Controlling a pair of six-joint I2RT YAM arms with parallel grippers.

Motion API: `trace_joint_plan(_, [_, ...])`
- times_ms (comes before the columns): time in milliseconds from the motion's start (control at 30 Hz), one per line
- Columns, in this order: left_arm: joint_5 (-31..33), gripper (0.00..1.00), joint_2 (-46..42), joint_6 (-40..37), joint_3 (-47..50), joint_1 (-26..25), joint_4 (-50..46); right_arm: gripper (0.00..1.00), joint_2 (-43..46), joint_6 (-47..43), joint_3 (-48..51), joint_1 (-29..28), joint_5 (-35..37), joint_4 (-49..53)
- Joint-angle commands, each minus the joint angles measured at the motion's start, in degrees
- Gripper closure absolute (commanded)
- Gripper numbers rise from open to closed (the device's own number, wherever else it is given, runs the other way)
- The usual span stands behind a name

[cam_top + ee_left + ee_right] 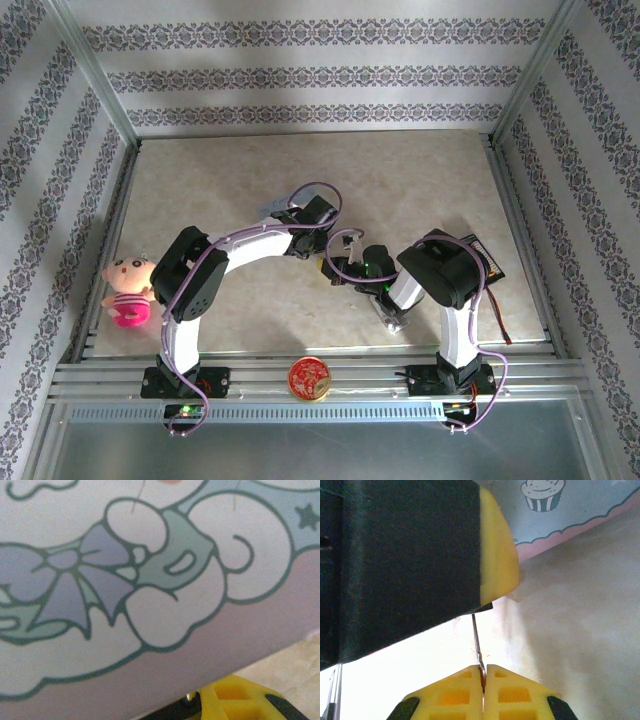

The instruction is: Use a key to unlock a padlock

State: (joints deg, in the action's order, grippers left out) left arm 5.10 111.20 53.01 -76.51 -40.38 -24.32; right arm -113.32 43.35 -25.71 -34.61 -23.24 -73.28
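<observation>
Right end effector [484,672]: closed on key [477,640] | left end effector [235,702]: close to tin [150,580], grip unclear | progress: key in hand; insertion and turn likely remain.

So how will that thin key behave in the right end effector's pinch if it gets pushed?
The key looks like a thin metal sliver, so it is probably stiff and light. The right end effector pinches only its lower end, so a sideways push could well pivot it or slip it.
</observation>
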Motion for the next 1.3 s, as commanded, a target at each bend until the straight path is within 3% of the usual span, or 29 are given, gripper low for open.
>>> trace_joint_plan(0, [-1.38,0.80,-0.19,0.25,1.01,0.13,0.58,1.00,-0.34,0.33,0.40,0.65,-0.40,-6.09])
trace_joint_plan(1267, [-8.22,0.83,-2.56,4.32,3.88,1.27,7.26,1.00,-0.06,1.44,-1.48,0.19,-1.48,-6.18])
